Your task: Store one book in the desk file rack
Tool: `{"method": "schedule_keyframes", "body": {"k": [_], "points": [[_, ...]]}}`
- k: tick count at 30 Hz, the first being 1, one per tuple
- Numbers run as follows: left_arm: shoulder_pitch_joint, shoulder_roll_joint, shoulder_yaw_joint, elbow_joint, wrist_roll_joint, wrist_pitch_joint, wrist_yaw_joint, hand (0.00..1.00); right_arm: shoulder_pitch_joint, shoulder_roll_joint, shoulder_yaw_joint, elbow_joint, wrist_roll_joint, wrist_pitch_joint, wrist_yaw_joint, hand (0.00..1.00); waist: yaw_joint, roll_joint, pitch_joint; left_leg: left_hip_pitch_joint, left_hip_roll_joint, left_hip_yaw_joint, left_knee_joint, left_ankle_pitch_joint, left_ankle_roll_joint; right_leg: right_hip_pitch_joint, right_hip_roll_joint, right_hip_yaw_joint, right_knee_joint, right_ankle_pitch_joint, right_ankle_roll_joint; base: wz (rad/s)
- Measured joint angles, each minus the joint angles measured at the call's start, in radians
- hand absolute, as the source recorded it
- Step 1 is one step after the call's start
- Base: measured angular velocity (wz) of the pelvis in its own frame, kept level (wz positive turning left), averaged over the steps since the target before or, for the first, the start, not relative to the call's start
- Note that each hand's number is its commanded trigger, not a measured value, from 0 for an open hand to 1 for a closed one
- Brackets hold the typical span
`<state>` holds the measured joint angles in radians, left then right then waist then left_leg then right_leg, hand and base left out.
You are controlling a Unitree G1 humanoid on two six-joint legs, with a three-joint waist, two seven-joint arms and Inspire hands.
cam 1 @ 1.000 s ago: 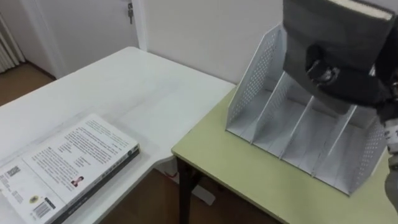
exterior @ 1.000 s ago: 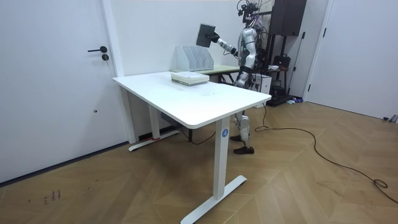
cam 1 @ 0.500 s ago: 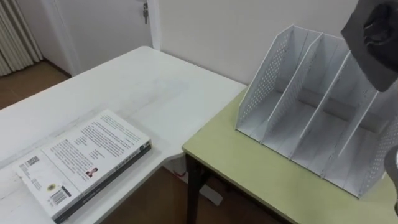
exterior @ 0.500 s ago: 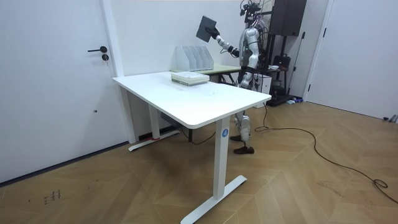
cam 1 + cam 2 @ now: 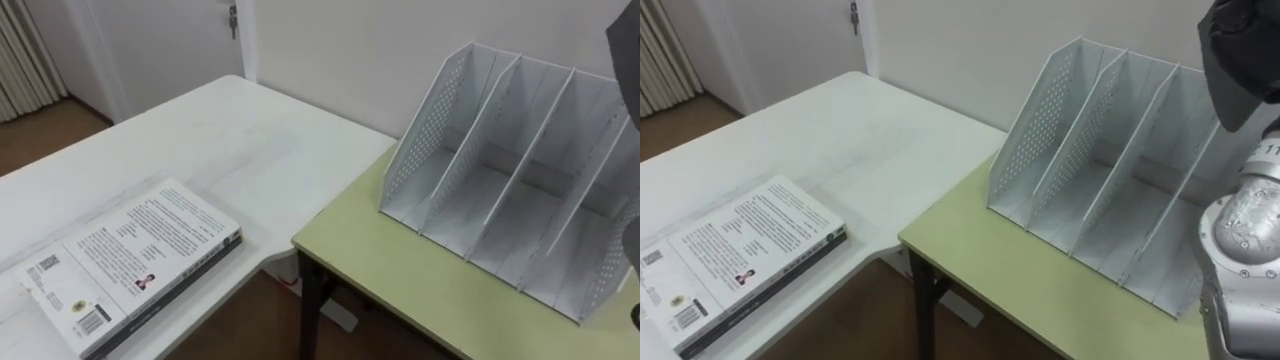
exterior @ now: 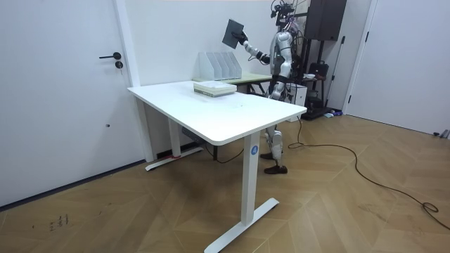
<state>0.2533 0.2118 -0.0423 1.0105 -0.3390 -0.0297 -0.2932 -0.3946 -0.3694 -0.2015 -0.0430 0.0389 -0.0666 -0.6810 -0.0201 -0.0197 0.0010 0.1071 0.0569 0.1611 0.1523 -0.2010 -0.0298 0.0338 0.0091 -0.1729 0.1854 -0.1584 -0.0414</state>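
Higher now than a second ago, the book (image 6: 234, 33) is at the upper right of the eye views, above the rack (image 5: 500, 180). The right hand (image 6: 244, 43) is closed round it.

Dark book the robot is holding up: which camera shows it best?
The room view: the whole dark book shows there, held in the right robot hand above the file rack. The eye views catch just its dark edge at the top right.
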Motion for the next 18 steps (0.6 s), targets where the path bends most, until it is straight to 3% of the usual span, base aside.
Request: {"method": "schedule_keyframes", "body": {"k": [18], "points": [[-0.012, -0.001, 0.001, 0.02, -0.001, 0.003, 0.013, 0.0, 0.002, 0.0, -0.009, 0.045, 0.013, 0.001, -0.036, 1.0, 0.004, 0.0, -0.0002, -0.003, 0.0, -0.002, 0.0, 0.0, 0.0, 0.0, -0.001, -0.007, -0.002, -0.001, 0.002, 0.0]]}}
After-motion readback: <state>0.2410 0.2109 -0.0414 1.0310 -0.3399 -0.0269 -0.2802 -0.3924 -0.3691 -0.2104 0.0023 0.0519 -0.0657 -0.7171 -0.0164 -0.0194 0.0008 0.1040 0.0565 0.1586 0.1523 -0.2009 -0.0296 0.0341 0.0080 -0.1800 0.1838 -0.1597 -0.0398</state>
